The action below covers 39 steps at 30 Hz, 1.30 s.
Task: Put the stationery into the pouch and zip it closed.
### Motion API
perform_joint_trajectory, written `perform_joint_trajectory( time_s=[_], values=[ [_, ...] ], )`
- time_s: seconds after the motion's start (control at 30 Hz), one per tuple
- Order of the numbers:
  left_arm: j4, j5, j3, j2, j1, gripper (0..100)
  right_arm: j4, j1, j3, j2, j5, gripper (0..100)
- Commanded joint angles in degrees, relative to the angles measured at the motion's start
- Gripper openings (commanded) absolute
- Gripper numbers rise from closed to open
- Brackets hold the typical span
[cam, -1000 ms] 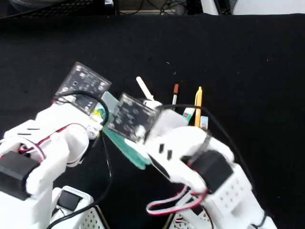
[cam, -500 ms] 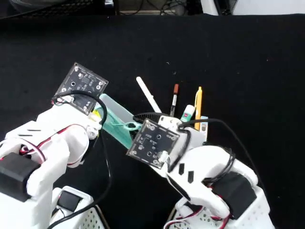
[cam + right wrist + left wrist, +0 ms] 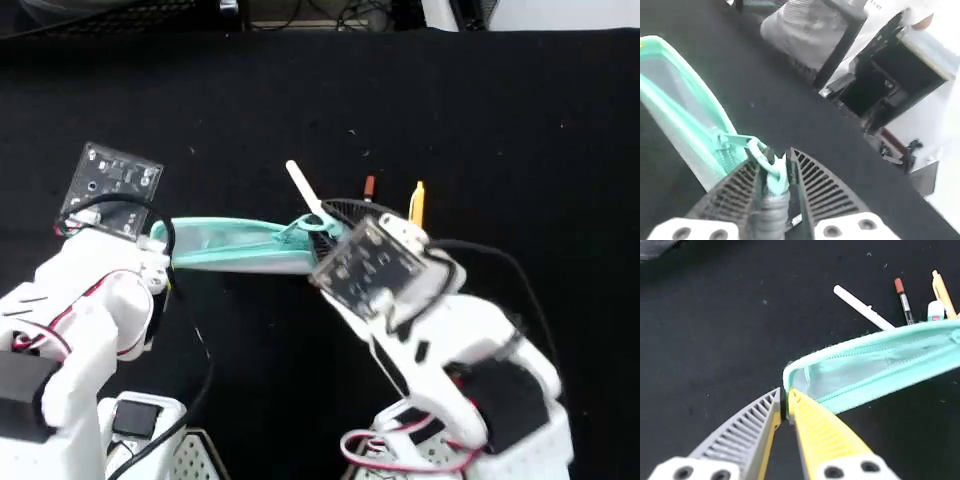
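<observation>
The teal pouch point(image 3: 235, 245) hangs stretched between both arms, level and well above the black table; its zip stands open in the left wrist view. My left gripper point(image 3: 165, 252) is shut on the pouch's end point(image 3: 790, 382). My right gripper point(image 3: 776, 162) is shut on the teal zipper pull point(image 3: 771, 170) at the other end of the pouch point(image 3: 680, 100). Beyond the pouch point(image 3: 875, 365) lie a white pen point(image 3: 303, 188), a brown pen point(image 3: 368, 187) and a yellow pen point(image 3: 417, 202). A small white eraser point(image 3: 935, 310) rests beside the yellow pen point(image 3: 942, 287).
The black cloth point(image 3: 480, 110) covers the table, with open room at the far side and far left. Both arm bases point(image 3: 150, 440) crowd the near edge. Chairs and furniture point(image 3: 810, 30) stand past the table in the right wrist view.
The left arm swung left, pulling the pouch's end with it. The pouch turned from a slant to level and stretched out. The right arm moved away from the camera and to the right with the zipper pull.
</observation>
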State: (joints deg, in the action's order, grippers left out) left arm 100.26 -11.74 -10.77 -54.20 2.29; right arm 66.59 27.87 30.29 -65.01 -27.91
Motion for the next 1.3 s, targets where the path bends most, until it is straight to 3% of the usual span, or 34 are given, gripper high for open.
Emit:
perform_joint_trajectory(
  time_s=[0.0, 0.23, 0.63, 1.27],
  values=[
    [0.44, 0.09, -0.92, 2.64, -1.1, 3, -1.58, 1.85, -0.84, 1.8, 0.26, 1.2],
    [0.44, 0.09, 2.42, 8.53, -1.1, 15, -1.23, 3.34, -1.19, 2.24, 0.26, 1.2],
    [0.44, 0.18, 5.14, 12.66, -1.1, 3, -0.97, 3.25, -0.75, 2.15, 0.26, 1.2],
    [-3.43, 0.18, -6.81, 3.87, -1.19, 3, 7.82, 3.16, -0.75, -7.52, -0.18, 1.2]
  ],
)
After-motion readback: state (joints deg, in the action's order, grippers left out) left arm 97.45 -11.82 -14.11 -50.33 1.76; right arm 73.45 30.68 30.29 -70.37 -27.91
